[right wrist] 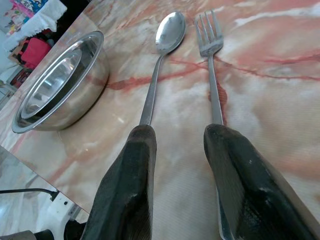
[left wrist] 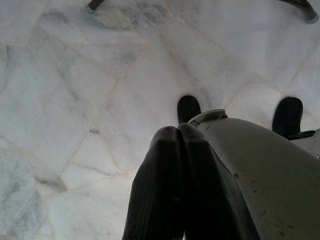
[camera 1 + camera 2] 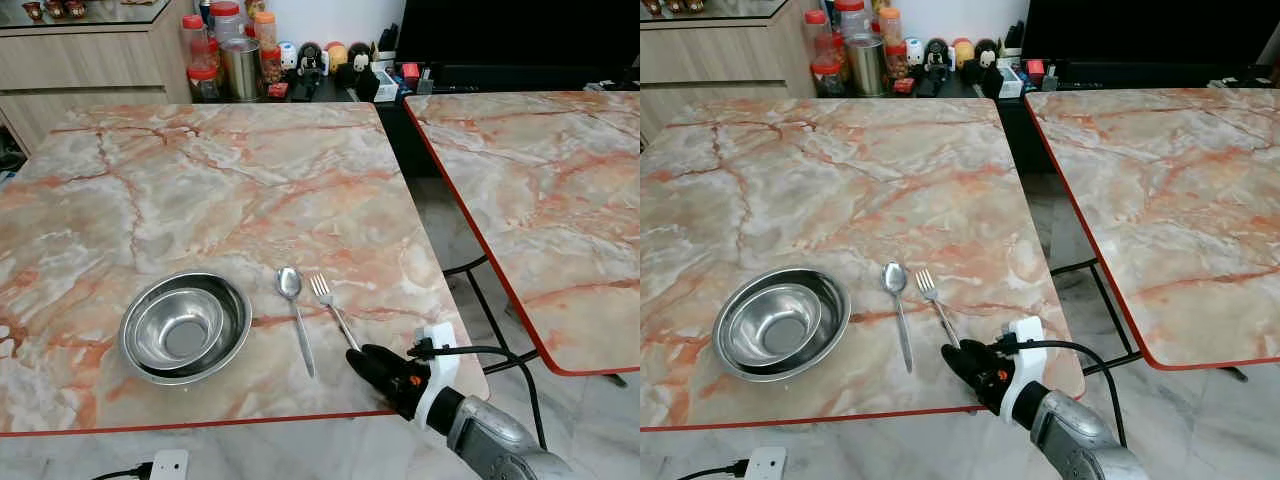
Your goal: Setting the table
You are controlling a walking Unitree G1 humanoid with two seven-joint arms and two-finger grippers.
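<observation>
A: Steel cutlery on the marbled table [image 3: 200, 180]. The bowl [image 3: 186, 326] sits near the front edge, the spoon [image 3: 296, 320] just right of it, and the fork [image 3: 333, 312] just right of the spoon. Both point away from the robot, roughly parallel.

B: Right gripper [image 3: 372, 368]?

A: At the fork's handle end, low over the table near the front edge. In the right wrist view the two fingers [image 1: 127, 190] are spread, nothing pinched. One sits over the fork handle, the other lies beside the spoon handle's end.

B: So which step is this? Placing or picking?

A: Can't say for sure. My guess is it's letting go of the fork or lining it up. The place setting looks nearly done.

B: What does it take to do that well?

A: If it's a release, back straight out along the handle, with no sideways sweep, or the finger by the spoon could knock it crooked. Lift a little first so the fork isn't dragged toward the edge. If it's a nudge, push only the fork and keep it parallel to the spoon.

B: Left gripper [image 2: 172, 195]?

A: Hanging idle over the pale stone floor [image 2: 75, 100], fingers pressed together, holding nothing.
</observation>
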